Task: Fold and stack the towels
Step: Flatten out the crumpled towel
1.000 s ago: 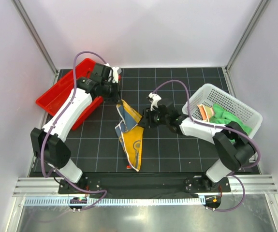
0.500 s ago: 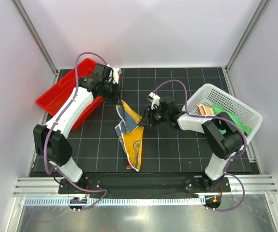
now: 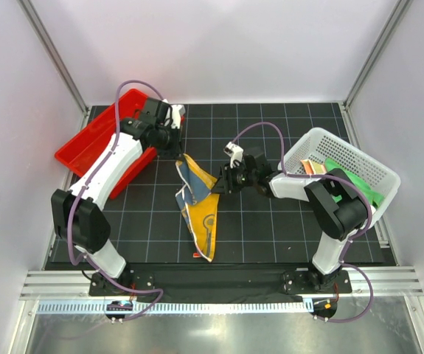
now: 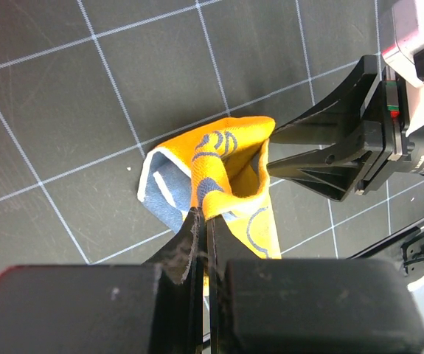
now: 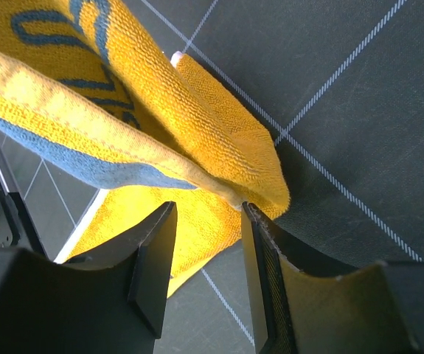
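The yellow-orange towel (image 3: 200,214) with grey lettering hangs half lifted over the mat's middle, its lower end resting on the mat. My left gripper (image 3: 182,156) is shut on its top edge; the left wrist view shows the cloth (image 4: 226,158) pinched between the closed jaws (image 4: 206,221). My right gripper (image 3: 217,187) stands open at the towel's right corner. In the right wrist view the corner (image 5: 256,169) touches one fingertip (image 5: 247,210), with nothing between the jaws. A green towel (image 3: 352,181) and a striped one (image 3: 313,169) lie in the basket.
A white perforated basket (image 3: 322,136) stands at the right, close to my right arm's elbow. A red tray (image 3: 94,144) lies tilted at the back left, under my left arm. Black gridded mat (image 3: 270,228) covers the table; white walls enclose it.
My right gripper has narrowed its jaws a little at the towel's corner, and the right arm's elbow has swung leftwards. The left gripper and the towel have hardly moved.
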You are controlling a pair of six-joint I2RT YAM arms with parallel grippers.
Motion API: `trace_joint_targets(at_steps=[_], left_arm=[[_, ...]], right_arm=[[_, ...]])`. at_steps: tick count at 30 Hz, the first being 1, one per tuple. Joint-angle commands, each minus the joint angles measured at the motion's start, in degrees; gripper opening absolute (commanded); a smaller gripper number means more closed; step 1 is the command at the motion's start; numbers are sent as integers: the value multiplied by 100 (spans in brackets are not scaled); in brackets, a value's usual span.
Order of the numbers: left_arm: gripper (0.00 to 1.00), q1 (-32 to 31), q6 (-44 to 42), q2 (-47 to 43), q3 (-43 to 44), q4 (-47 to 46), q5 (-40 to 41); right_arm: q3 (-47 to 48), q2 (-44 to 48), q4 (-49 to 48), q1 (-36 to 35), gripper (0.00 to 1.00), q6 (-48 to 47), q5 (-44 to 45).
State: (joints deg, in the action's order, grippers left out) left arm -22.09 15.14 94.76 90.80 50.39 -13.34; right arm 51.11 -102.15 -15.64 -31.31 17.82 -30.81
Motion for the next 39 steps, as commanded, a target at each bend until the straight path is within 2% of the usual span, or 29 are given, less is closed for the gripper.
trace_joint_targets(at_steps=[1, 16, 18, 21, 24, 25, 27, 29, 33, 36, 39], left_arm=[[0, 55, -107, 7, 7, -135, -116], [0, 82, -142, 60, -63, -152, -107], [0, 99, -142, 60, -63, -152, -107], [0, 117, -160, 69, -72, -135, -98], [0, 126, -213, 60, -63, -135, -89], [0, 126, -256, 34, -37, -117, -124], [0, 134, -353, -10, 7, -100, -151], [0, 126, -423, -115, 208, 5, -151], [0, 47, -485, -458, 709, 278, -229], [0, -321, -538, -923, 1009, 436, -108], [0, -1199, -573, -1379, 1272, 620, 339]], right_arm=[[180, -24, -115, 20, 48, -253, -22], [329, -270, -343, 28, 49, -464, -373], [338, -271, -361, 37, 46, -499, -382], [338, -227, -238, 46, 35, -534, -373], [198, 114, -54, 46, 18, -438, -207], [189, 238, 112, 46, 8, -438, -6], [180, 633, 718, 46, 1, -394, 397], [241, 1397, 1514, 46, 1, -446, 1013], [1046, 2724, 3187, -15, 1, -788, 1735], [1699, 3489, 4321, -261, 1, -1070, 2279], [2113, 4245, 5061, -866, 1, -1325, 2807]])
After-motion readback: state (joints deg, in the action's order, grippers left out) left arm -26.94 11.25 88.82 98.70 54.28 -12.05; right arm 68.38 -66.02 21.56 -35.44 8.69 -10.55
